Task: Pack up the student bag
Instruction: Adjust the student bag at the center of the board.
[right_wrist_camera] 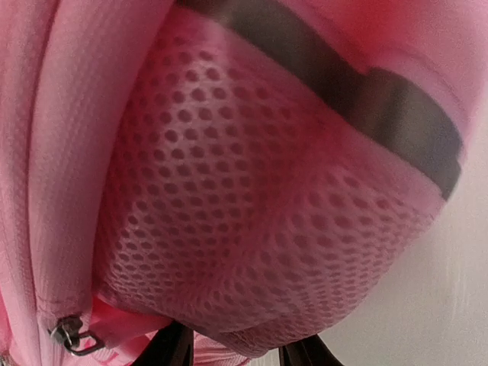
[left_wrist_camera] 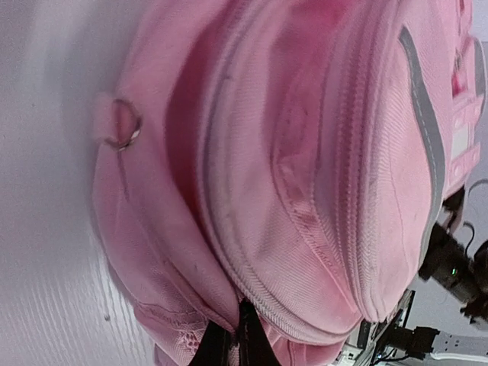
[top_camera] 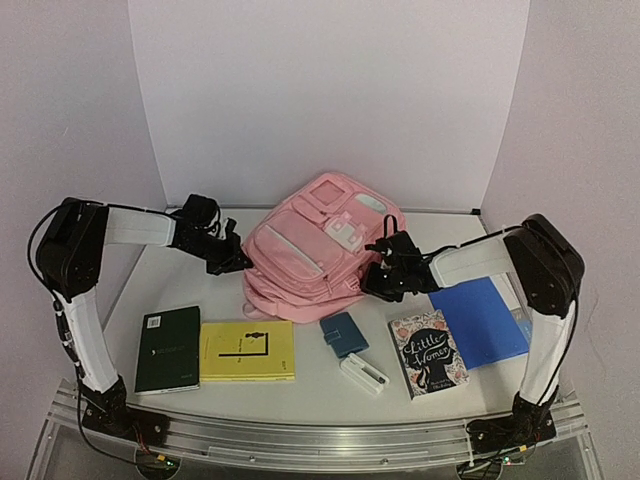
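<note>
The student bag (top_camera: 315, 250), a large pink backpack with grey strips, lies in the middle of the table. My left gripper (top_camera: 232, 262) is at its left side. In the left wrist view its black fingers (left_wrist_camera: 217, 347) are pressed together on a fold of pink fabric at a seam of the bag (left_wrist_camera: 305, 152), so my left gripper (left_wrist_camera: 229, 347) is shut on it. My right gripper (top_camera: 378, 283) is at the bag's right side. There my right gripper (right_wrist_camera: 238, 352) has its fingertips (right_wrist_camera: 171, 351) apart, with the bulging mesh side pocket (right_wrist_camera: 252, 213) between and over them.
In front of the bag lie a dark green book (top_camera: 168, 348), a yellow book (top_camera: 247, 351), a small blue pouch (top_camera: 344, 334), a white oblong item (top_camera: 364, 374), a "Little Women" book (top_camera: 428, 352) and a blue folder (top_camera: 480, 320). White walls enclose the table.
</note>
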`<action>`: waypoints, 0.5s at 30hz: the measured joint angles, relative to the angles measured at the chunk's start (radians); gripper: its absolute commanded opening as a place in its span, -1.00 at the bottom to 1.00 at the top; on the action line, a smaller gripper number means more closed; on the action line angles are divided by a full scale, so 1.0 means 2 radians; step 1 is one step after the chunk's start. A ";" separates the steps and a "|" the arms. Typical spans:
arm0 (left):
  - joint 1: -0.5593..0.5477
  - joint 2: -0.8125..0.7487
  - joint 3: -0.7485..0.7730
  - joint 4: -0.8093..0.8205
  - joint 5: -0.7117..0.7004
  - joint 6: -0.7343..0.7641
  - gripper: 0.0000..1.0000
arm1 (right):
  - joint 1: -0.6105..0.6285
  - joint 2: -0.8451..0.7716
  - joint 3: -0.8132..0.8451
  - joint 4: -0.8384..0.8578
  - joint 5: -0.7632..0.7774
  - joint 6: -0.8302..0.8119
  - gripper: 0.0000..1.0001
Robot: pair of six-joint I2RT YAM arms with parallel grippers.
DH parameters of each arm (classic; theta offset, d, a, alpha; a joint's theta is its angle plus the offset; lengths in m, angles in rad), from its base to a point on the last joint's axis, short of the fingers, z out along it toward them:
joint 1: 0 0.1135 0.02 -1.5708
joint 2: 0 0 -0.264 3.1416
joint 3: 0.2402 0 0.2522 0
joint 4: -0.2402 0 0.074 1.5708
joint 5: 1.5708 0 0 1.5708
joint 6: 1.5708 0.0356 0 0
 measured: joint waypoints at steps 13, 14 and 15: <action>-0.134 -0.056 -0.059 0.036 -0.020 -0.069 -0.10 | -0.075 0.067 0.152 -0.015 0.005 -0.111 0.41; -0.135 -0.068 -0.059 0.029 -0.025 -0.068 0.01 | -0.074 0.057 0.147 -0.019 0.007 -0.114 0.44; -0.136 -0.081 -0.059 0.022 -0.030 -0.067 0.10 | -0.073 0.043 0.139 -0.026 0.007 -0.116 0.49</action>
